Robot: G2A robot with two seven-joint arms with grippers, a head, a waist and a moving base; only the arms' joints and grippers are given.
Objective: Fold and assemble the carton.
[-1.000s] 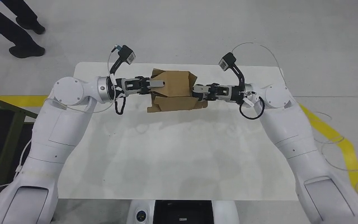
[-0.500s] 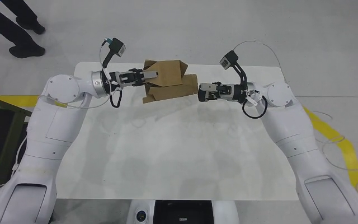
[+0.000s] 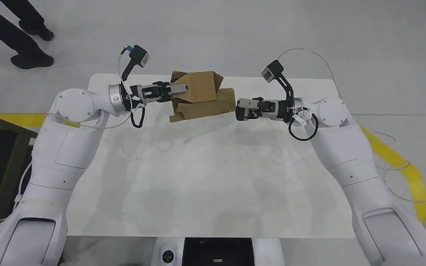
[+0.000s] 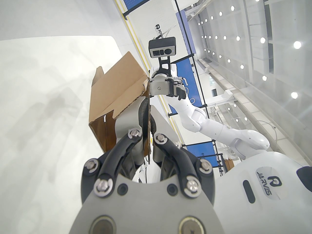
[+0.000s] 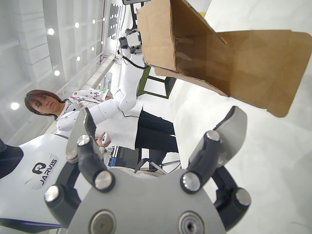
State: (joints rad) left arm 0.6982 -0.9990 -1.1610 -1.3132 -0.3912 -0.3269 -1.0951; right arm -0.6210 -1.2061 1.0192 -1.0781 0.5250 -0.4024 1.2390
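Observation:
A brown cardboard carton (image 3: pixel 198 95), partly opened with loose flaps, hangs over the far middle of the white table (image 3: pixel 200 193). My left gripper (image 3: pixel 177 90) is shut on a panel at the carton's left end; in the left wrist view its fingers (image 4: pixel 126 122) pinch the cardboard edge of the carton (image 4: pixel 117 88). My right gripper (image 3: pixel 237 108) stands open just off the carton's right end, holding nothing. From the right wrist, the carton (image 5: pixel 219 69) shows its open mouth and a long flap beyond the spread fingers (image 5: pixel 231 122), clear of them.
The table's near and middle parts lie bare below the arms. A dark cart (image 3: pixel 6 156) stands off the table's left side. Yellow floor tape (image 3: pixel 393 159) runs past the right edge.
Over the last second the left gripper carried the carton left and toward the far edge. The right gripper, then at the carton's right end, now stands apart from it. Nothing moved in the last half second.

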